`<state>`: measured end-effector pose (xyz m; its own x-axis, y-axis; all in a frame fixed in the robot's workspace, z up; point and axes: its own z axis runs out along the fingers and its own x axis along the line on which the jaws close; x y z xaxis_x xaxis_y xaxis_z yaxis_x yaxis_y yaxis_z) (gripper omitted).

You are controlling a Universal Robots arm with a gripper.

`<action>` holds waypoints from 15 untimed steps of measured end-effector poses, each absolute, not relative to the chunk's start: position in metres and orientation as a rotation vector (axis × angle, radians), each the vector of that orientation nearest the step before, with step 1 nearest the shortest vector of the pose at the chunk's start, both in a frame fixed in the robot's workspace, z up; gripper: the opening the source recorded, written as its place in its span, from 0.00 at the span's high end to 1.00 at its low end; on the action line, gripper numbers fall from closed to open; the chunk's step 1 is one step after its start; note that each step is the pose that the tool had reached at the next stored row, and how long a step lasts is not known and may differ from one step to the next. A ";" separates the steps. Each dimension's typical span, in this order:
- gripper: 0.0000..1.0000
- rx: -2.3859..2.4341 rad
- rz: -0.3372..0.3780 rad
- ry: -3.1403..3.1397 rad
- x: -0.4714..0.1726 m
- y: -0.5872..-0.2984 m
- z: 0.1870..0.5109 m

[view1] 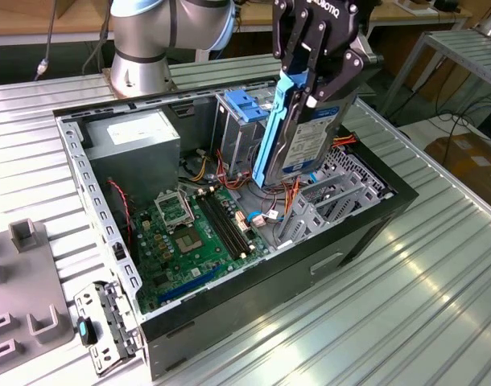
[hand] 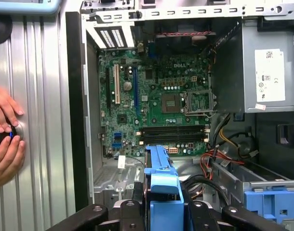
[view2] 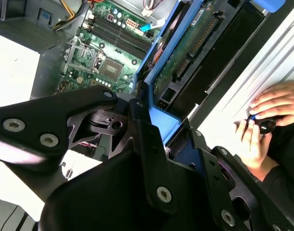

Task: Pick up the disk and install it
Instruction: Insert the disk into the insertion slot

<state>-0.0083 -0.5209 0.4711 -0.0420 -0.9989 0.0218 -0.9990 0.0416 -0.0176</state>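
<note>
Black is your gripper [view1: 306, 84] in the exterior view, and it is clamped on the disk [view1: 308, 149], pinching its upper end so the drive hangs on edge, tilted, over the open computer case [view1: 91, 193]. The bright blue carrier rail faces the exterior view's left, and the labelled side faces the exterior view's right. The disk's lower end shows against the orange and red cables [view1: 290, 193], between the grey drive cage [view1: 229, 137] with its light-blue latch plate [view1: 244, 103] and the perforated metal bay [view1: 354, 173]. You cannot tell whether it touches anything there. The motherboard [view1: 189, 233] lies flat on the case floor, with the grey power supply [view1: 137, 141] beyond it. The case stands on a ribbed metal table [view1: 406, 305].

In the second wrist view you look along the black fingers [view2: 147, 144]. The blue carrier frame sits gripped between them, and the disk's green circuit-board side [view2: 190, 48] runs away from the gripper. A person's hands [view2: 265, 120] rest on the table beside the case, closed around a small dark object.

In the first wrist view the carrier's blue end [hand: 161, 180] sits right at the gripper, with the motherboard [hand: 156, 101] spread out beyond it. The latch plate [hand: 272, 199] is close by, and the hands [hand: 5, 139] are outside the case wall
</note>
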 end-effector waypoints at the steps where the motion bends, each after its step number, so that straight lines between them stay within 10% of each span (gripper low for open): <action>1: 0.63 2.172 0.044 -2.265 -0.006 -0.521 0.471; 15: 0.63 2.171 0.044 -2.265 0.016 -0.533 0.465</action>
